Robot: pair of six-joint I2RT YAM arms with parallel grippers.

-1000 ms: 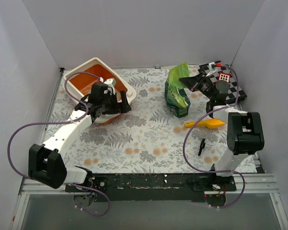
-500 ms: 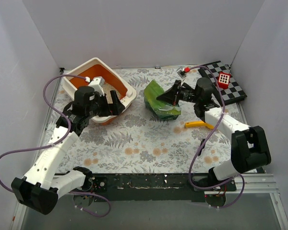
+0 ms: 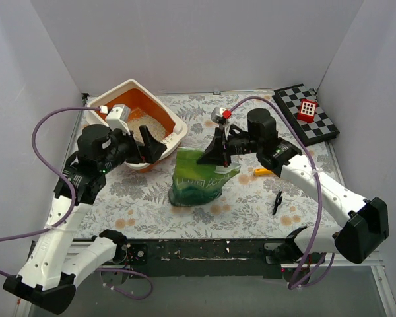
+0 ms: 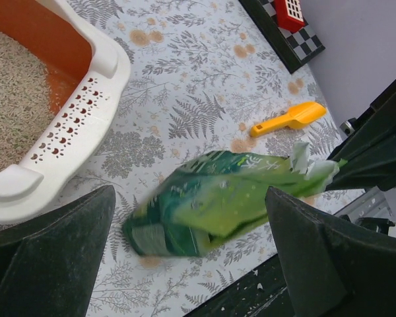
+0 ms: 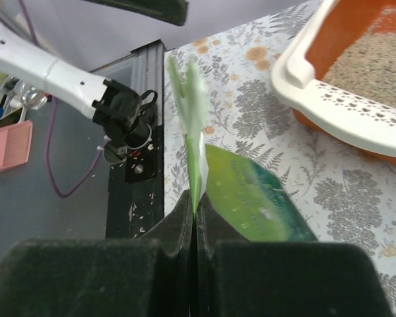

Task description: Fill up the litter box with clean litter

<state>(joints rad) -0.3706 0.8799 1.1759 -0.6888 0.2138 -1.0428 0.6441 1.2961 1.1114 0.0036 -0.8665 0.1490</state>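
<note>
The litter box point(image 3: 178, 128), cream rim and orange basin, sits at the back left, turned at an angle. Pale beige litter point(image 3: 157, 126) covers part of its floor. It also shows in the left wrist view point(image 4: 72, 125) with litter point(image 4: 13, 105). My left gripper point(image 3: 152, 146) is open and empty, just in front of the box. My right gripper point(image 3: 209, 156) is shut on the top edge of a glossy green bag point(image 3: 198, 179) and holds it hanging over the table's middle. In the right wrist view the jaws point(image 5: 195, 205) pinch the bag's flat top point(image 5: 251, 198).
A yellow scoop point(image 4: 290, 119) lies on the table right of the bag, partly hidden under my right arm point(image 3: 263, 172). A checkered board point(image 3: 323, 122) with a red block is at the back right. A small black object point(image 3: 276, 201) lies at the front right.
My right gripper has carried the green bag from the back right toward the middle front of the table. My left arm has lifted and drawn back to the left of the box front.
</note>
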